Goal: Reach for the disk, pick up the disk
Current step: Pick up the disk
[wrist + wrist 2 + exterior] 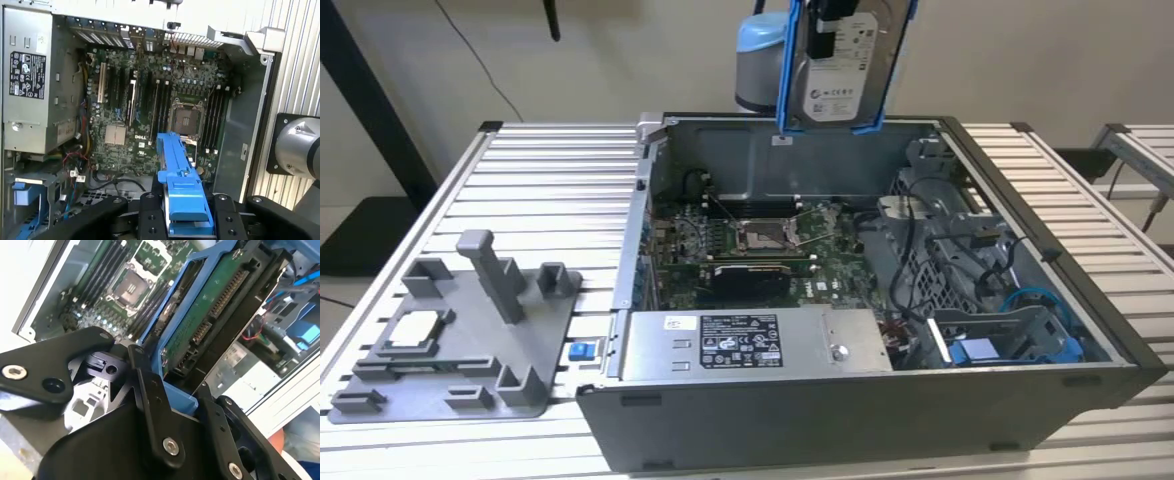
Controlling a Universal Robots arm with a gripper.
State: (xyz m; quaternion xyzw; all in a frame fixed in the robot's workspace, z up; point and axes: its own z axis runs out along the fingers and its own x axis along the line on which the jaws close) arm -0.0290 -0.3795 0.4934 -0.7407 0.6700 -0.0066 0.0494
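Note:
The disk (843, 75), silver with a white label and a blue carrier frame, hangs upright in the air above the back wall of the open computer case (854, 400). My gripper (827, 25) is shut on its upper edge. In the second wrist view the disk's (215, 305) green circuit-board side faces the camera, and the black fingers (150, 400) clamp the blue frame. In the first wrist view the disk (181, 185) is seen edge-on between the fingers (150, 217), high over the motherboard (150, 115).
The case lies open on a slatted metal table (547, 190). Inside are the power supply (747, 345), cables and a blue bracket (987, 345) at the exterior view's right. A grey fixture (454, 340) holding a small square chip (411, 328) stands at the left.

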